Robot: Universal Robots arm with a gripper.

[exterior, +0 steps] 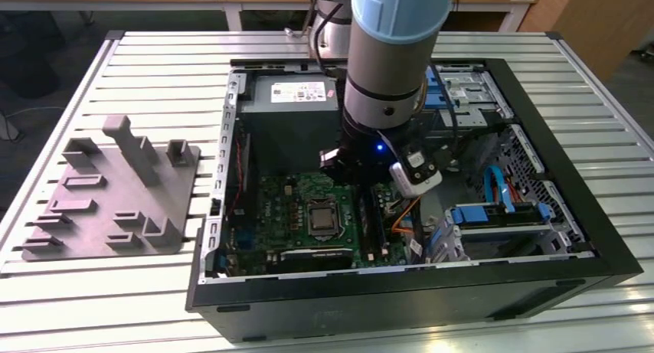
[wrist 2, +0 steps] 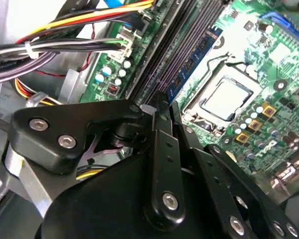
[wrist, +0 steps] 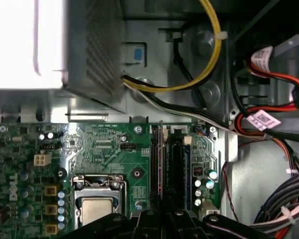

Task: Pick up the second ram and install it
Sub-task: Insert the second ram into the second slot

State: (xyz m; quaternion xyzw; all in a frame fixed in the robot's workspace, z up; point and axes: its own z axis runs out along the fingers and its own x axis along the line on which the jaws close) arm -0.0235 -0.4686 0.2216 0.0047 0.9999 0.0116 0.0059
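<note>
We see the gripper [wrist 2: 162, 107] low over the green board [wrist 2: 269, 64]. Its fingers [wrist 2: 162, 149] sit pressed together, tips touching the ram [wrist 2: 192, 62] in its slot

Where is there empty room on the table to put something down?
The slatted metal table is bare in front of the grey stepped plastic fixture and along the exterior view's left edge. More bare slats lie behind the open black computer case. Inside the case it is crowded: green motherboard, cables, and the gripper low over the memory slots.
</note>
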